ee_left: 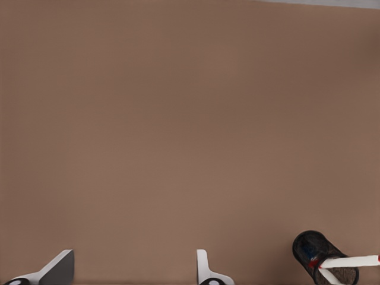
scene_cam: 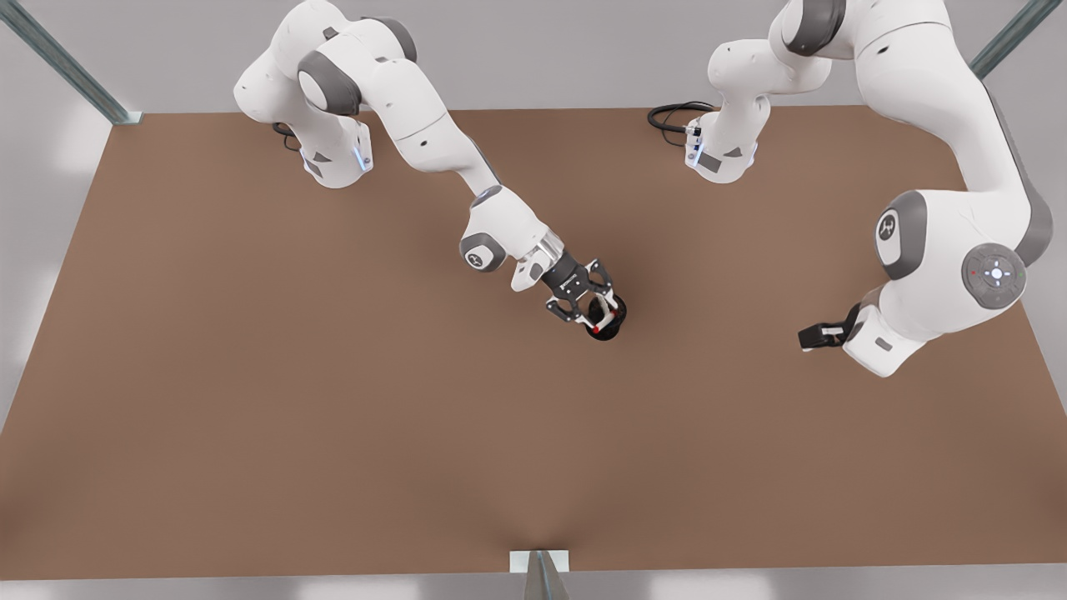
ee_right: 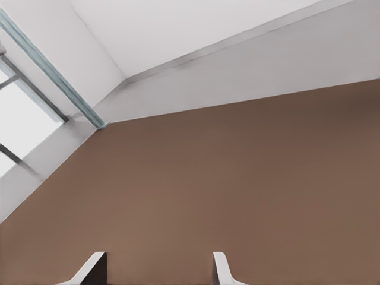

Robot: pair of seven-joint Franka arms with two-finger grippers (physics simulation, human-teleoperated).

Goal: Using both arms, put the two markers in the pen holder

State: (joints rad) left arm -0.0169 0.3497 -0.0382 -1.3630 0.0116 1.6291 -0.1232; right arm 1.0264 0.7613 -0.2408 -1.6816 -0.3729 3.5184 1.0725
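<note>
Front view: left gripper [scene_cam: 588, 298] on the arm at the front view's left, fingers spread, holding nothing, tips right at the holder [scene_cam: 608, 329] mid-table. White barrel with red bits pokes out of the holder rim. Right gripper [scene_cam: 807, 337] hangs well apart at the front view's right, high over the table [scene_cam: 333, 417]; that arm waits

Left wrist view: left gripper [ee_left: 133, 274] open, bare table between the fingers. Holder [ee_left: 306, 246] sits off to one side of the tips, not between them. Red marker [ee_left: 350, 261] leans out of it, long axis tilted well off upright; second marker [ee_left: 328, 275] beside it, a blue bit inside. Both look in; left arm is nearer, pulling clear must miss the leaning barrel

Right wrist view: right gripper [ee_right: 155, 274] open, empty, facing table and wall
</note>
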